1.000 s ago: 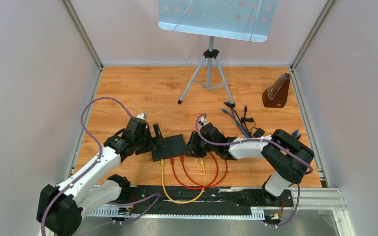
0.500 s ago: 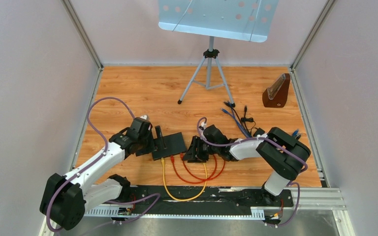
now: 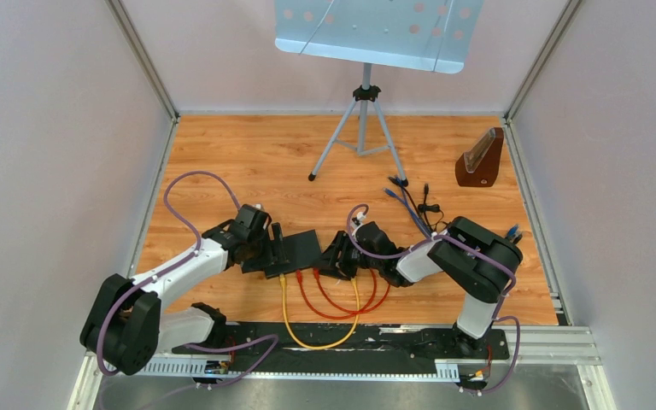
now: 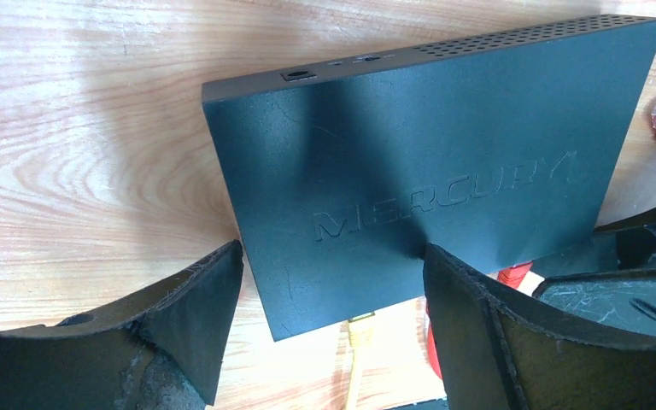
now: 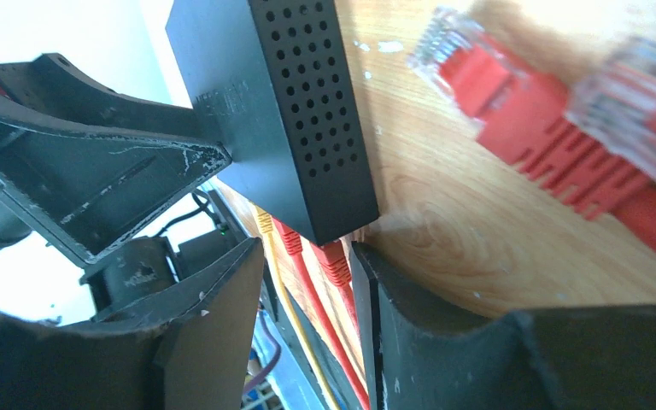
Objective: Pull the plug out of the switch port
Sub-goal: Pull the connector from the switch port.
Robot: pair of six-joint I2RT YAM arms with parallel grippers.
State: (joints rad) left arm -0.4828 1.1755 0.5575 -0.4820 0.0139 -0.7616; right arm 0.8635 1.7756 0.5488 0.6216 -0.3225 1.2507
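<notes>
The black Mercury switch (image 3: 295, 250) lies mid-frame on the wooden table (image 3: 248, 154). A yellow cable (image 3: 284, 312) and red cables (image 3: 307, 299) trail from its lower edge. The left gripper (image 4: 333, 256) is spread wide over the switch's left end. The right gripper (image 5: 307, 252) has a narrow gap between its fingers. That gap frames a red plug (image 5: 335, 259) at the switch's corner, but I cannot tell whether the fingers pinch it.

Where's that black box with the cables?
Top view: the switch lies on the wooden table, near-centre, between the tips of the left arm and the right arm.
</notes>
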